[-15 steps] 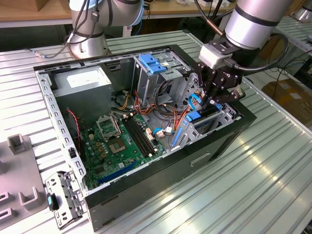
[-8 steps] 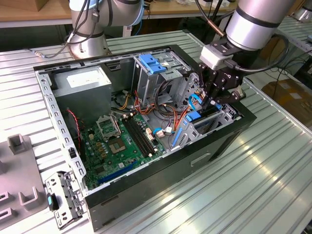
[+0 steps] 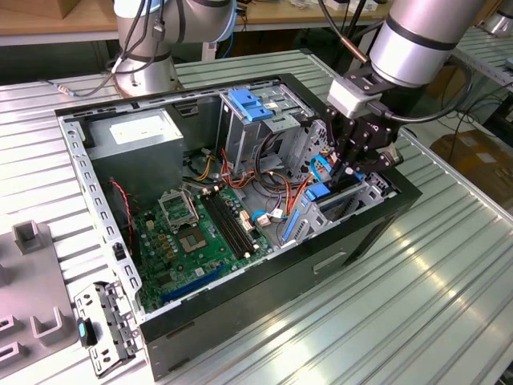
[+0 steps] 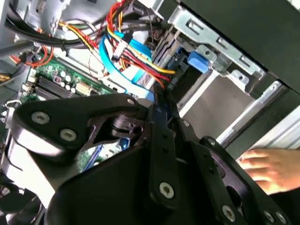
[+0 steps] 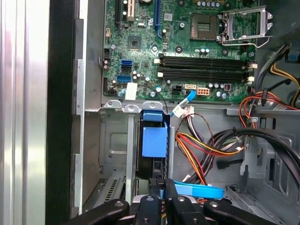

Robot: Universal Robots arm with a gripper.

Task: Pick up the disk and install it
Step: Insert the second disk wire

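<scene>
Red, yellow and blue cables crowd beside the bay; the gripper is at the disk, blue-railed, standing on edge in the cage

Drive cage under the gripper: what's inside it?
In the first wrist view, a blue-railed disk stands in the cage, the gripper at its edge. Its lower part is hidden.

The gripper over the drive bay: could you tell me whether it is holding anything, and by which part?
Cannot be told. The gripper sits low at the metal drive cage, close to blue plastic, but no grasp is visible.
</scene>
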